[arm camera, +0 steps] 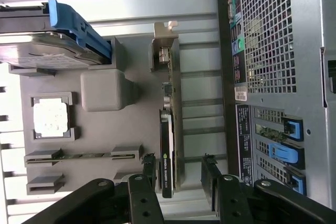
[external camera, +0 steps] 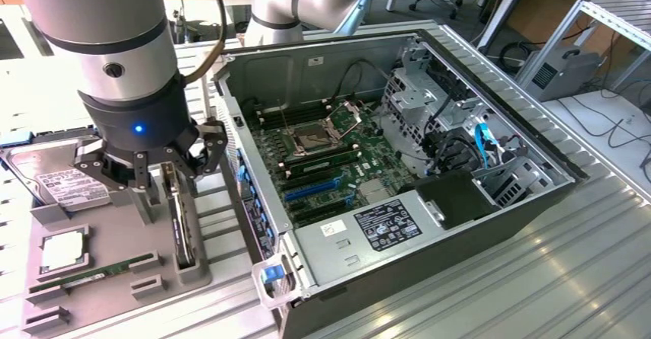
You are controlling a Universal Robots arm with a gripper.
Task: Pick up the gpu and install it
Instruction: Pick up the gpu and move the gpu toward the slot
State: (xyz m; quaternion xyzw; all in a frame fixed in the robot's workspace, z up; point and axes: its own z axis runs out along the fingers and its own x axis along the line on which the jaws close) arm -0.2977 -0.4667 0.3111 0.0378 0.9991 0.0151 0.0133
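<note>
Gripper (arm camera: 179, 167) hangs released, jaws astride the upright gpu (arm camera: 169, 124); an off-centre close could tilt it in its holder (arm camera: 100, 124).

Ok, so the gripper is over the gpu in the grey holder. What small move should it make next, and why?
I would probably lower it straight down a little before closing. The open gripper straddles the gpu, which stands on edge in the grey holder, but its fingers seem clear of the card's sides.
</note>
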